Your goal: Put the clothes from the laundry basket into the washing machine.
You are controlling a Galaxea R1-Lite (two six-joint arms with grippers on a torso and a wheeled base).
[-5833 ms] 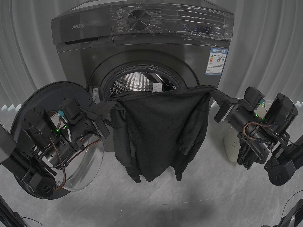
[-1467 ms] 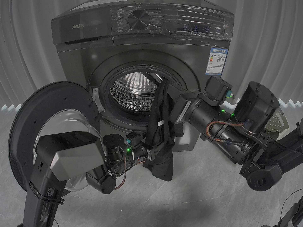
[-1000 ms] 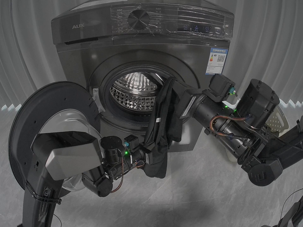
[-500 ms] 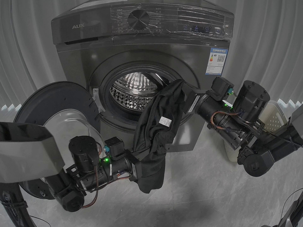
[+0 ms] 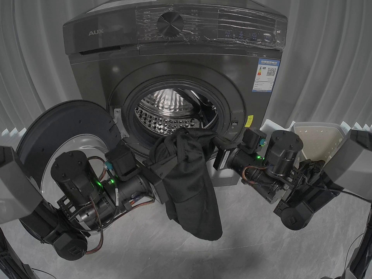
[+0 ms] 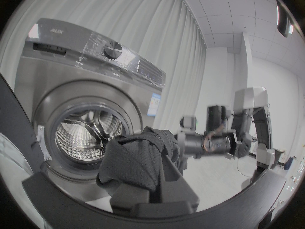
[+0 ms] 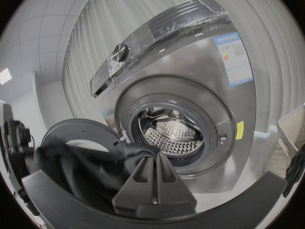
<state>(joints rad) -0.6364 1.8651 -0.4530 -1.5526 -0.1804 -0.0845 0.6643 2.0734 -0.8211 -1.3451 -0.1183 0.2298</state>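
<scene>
Garment (image 5: 190, 183), clamped by left gripper (image 5: 159, 172) and right gripper (image 5: 214, 144) at frame centre, hangs just below the open drum (image 5: 170, 109).

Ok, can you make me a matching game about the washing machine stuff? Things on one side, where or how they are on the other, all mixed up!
Things:
1. door
2. black garment
3. laundry basket
4. drum

Places or states:
A. to the right of the washing machine
B. swung open to the left
C. shiny metal, inside the round opening
D. gripped by the left gripper and the right gripper, hanging in front of the opening

Pairs: 1-B, 2-D, 3-A, 4-C.
</scene>
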